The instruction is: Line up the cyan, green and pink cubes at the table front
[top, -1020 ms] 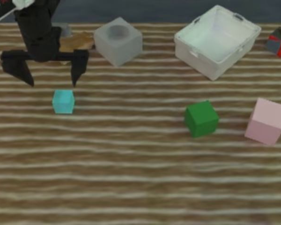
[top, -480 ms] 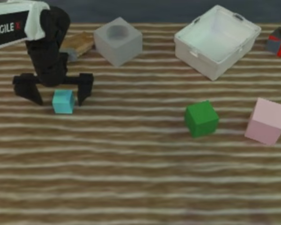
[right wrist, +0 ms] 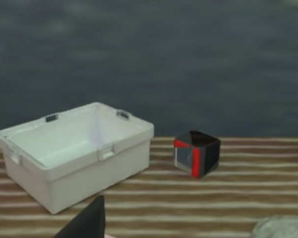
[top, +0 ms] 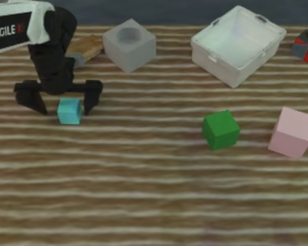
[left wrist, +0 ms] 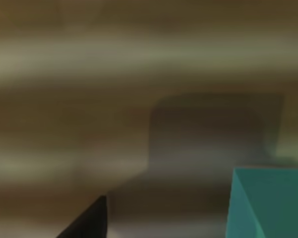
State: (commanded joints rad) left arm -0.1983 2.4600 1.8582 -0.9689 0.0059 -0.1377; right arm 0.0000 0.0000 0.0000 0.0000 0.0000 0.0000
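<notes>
The small cyan cube (top: 70, 111) sits on the table (top: 143, 195) at the left. My left gripper (top: 65, 108) is open and lowered around it, one finger on each side, nothing gripped. In the left wrist view the cyan cube (left wrist: 270, 203) is close up, with one dark fingertip (left wrist: 89, 223) apart from it. The dark green cube (top: 220, 129) stands right of centre, and the larger pale pink cube (top: 292, 132) near the right edge. My right arm is out of the top view; its wrist view shows one of its fingers (right wrist: 87, 223) above the table.
A grey cube with a round hollow (top: 129, 44) and a white bin (top: 237, 43) stand at the back. The small dark cube with red marks (top: 305, 45) is at the back right corner. A brown flat object (top: 84, 47) lies behind my left gripper.
My left gripper came forward and down from behind the cyan cube until its open fingers straddled it. For the last half second it has held still. The cubes have not moved.
</notes>
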